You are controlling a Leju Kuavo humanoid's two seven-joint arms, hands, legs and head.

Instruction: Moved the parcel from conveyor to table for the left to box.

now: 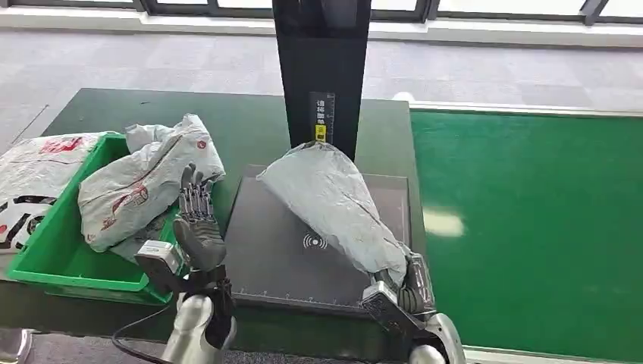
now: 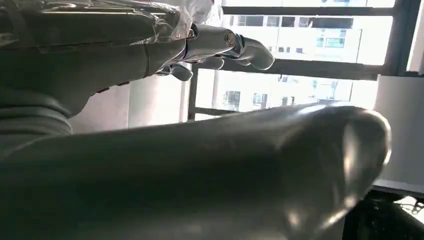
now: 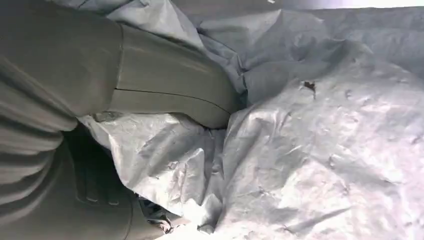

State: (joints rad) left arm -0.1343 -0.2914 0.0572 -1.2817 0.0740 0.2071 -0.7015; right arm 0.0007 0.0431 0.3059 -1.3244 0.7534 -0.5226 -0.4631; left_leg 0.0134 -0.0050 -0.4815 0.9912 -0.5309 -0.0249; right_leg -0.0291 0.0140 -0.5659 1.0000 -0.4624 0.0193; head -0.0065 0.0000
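At lower right, the right hand (image 1: 402,284) grips the grey parcel (image 1: 334,201) on the dark surface (image 1: 265,265); at lower left, the left hand (image 1: 197,227) is raised, fingers (image 1: 196,193) spread, holding nothing.

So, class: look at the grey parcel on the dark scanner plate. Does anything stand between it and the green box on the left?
Only the left robot hand, raised with fingers apart between the grey parcel and the green box. The right robot hand grips the parcel's near end.
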